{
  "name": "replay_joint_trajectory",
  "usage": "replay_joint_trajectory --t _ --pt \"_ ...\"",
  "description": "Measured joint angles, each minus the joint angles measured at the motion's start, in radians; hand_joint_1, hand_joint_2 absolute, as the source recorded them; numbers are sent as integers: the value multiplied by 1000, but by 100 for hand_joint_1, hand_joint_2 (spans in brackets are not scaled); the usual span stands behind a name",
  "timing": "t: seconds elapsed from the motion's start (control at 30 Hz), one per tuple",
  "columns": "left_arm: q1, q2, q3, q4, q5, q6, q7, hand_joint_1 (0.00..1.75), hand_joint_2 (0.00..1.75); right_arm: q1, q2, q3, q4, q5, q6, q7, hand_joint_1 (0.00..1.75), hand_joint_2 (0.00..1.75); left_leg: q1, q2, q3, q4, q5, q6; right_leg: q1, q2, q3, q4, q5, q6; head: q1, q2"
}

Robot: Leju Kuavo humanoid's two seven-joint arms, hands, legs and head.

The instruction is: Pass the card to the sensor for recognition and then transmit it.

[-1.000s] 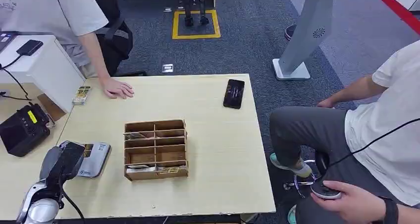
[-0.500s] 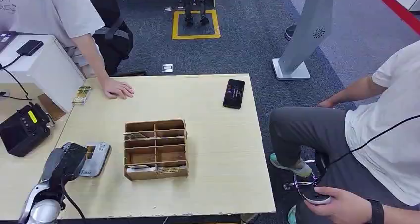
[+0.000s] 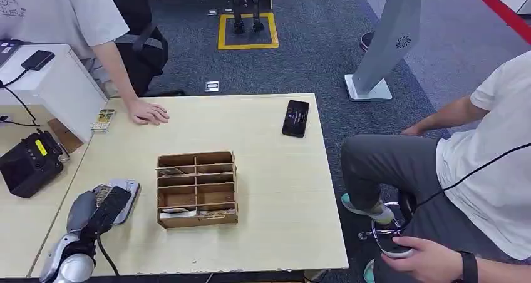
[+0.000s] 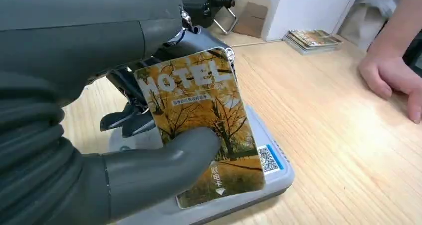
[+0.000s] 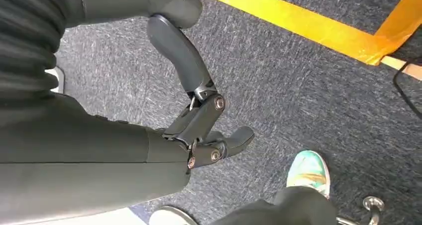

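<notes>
My left hand (image 3: 99, 211) holds a yellow hotel card (image 4: 199, 110) printed with autumn trees, pinched between the thumb (image 4: 164, 160) and the dark fingers behind it. The card is held tilted just above the grey card sensor (image 4: 278, 177), covering most of its top; I cannot tell whether they touch. In the head view the sensor (image 3: 128, 192) sits near the table's left edge, half hidden by the hand. My right hand (image 5: 199, 120) hangs beside my body over the carpet, fingers loosely bent, holding nothing.
A wooden compartment box (image 3: 197, 188) stands mid-table, right of the sensor. A black phone (image 3: 295, 118) lies at the far right. A stack of cards (image 3: 103, 119) and a person's hand (image 3: 149, 112) rest at the far left. A black device (image 3: 28, 164) sits on the side table. Another person sits at the right.
My left hand has shifted mainly down with the card, turning over the sensor. The seated person's hand with the controller has moved slightly.
</notes>
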Motion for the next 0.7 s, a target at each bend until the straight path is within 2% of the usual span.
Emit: replay_joint_trajectory --t 0.7 --pt "-8 -10 -1 29 -3 2 0 175 175 -1 1 0 0 1 0 0 0 175 0 0 0 0 0 0 0 0 0 1 0 0 0 0"
